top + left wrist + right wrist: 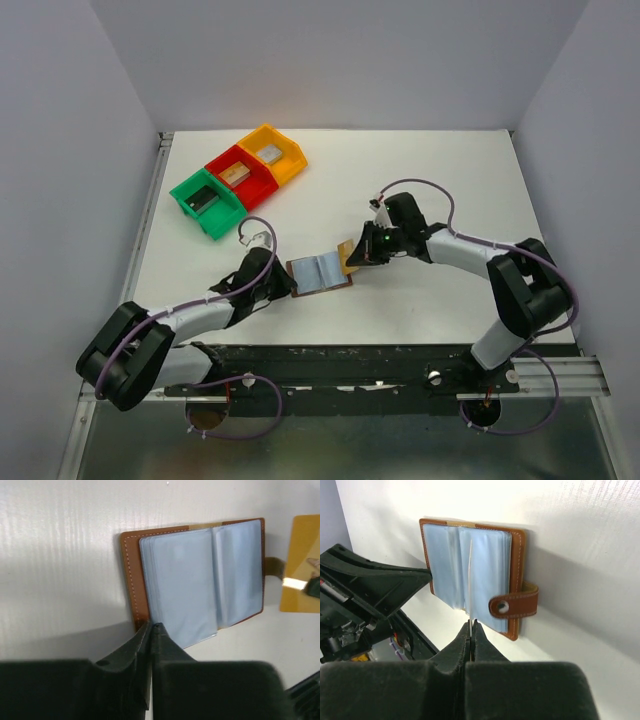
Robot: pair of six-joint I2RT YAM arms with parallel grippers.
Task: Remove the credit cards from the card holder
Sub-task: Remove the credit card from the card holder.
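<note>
The brown card holder (pixel 318 272) lies open on the table, its light-blue sleeves (pixel 200 580) facing up and its snap tab (pixel 515 603) at the right side. My left gripper (pixel 151 626) is shut, with its tips resting on the holder's near-left corner where leather meets sleeve. My right gripper (pixel 471 622) is shut on a gold-tan credit card (pixel 300 570). The card hangs just right of the holder and above it, and shows edge-on (pixel 470 575) in the right wrist view. In the top view the card (pixel 347 256) sits beside the right gripper (pixel 358 256). Other cards are not visible.
Green (pixel 205 200), red (pixel 240 177) and yellow (pixel 272 153) bins stand in a row at the back left, each holding a block. The left arm's body (pixel 375 587) sits close to the holder's left side. White walls surround the table (pixel 430 180).
</note>
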